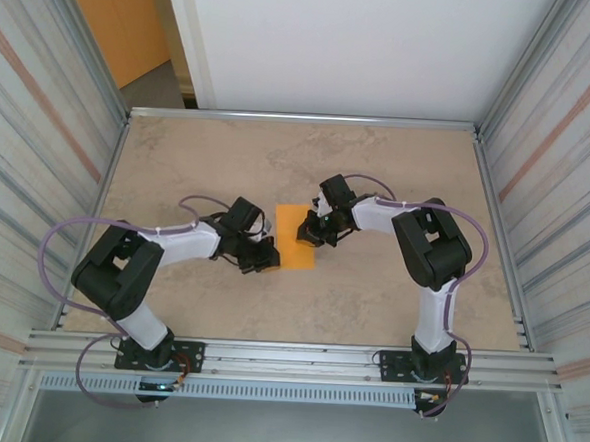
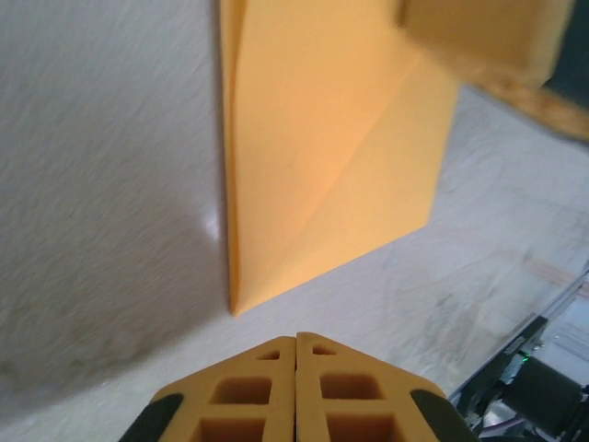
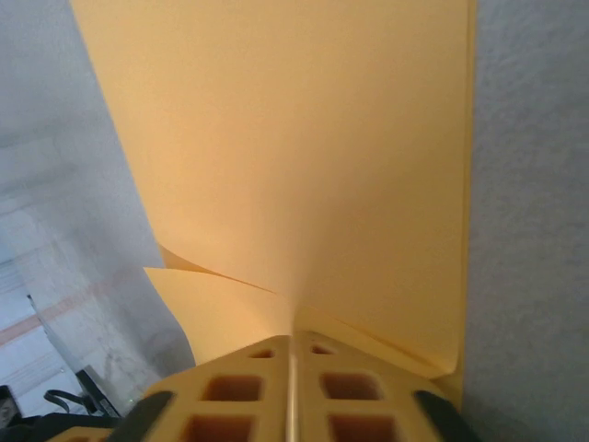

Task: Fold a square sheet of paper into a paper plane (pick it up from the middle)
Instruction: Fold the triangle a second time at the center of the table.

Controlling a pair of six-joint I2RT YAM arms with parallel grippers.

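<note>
On the desk, from above: the square sheet of paper (image 1: 296, 237) is lying near the middle of the beige desk (image 1: 389, 317), showing as a narrow orange rectangle.
Left gripper, from above: the left gripper (image 1: 265, 256) is sitting just beside the paper's lower left edge.
Right gripper, from above: the right gripper (image 1: 317, 229) is meeting the paper's right edge.
Left wrist, gripper: the left gripper (image 2: 294, 343) is pressing its yellow fingers (image 2: 350, 391) flat together, clenched on nothing, with the tips stopping just short of the paper.
Left wrist, paper: the square sheet of paper (image 2: 331, 138) is lying flat ahead, showing a diagonal crease and a folded layer along its left side. A blurred yellow finger of the right gripper (image 2: 479, 37) is sitting over its far right corner.
Right wrist, gripper: the right gripper (image 3: 291, 339) is holding its fingers (image 3: 230, 396) together, and the paper is running into the tips, apparently pinched there.
Right wrist, paper: the square sheet of paper (image 3: 304, 157) is curving away from the tips, a smaller flap is curling out at lower left, and one layer is passing beneath the finger on the right.
</note>
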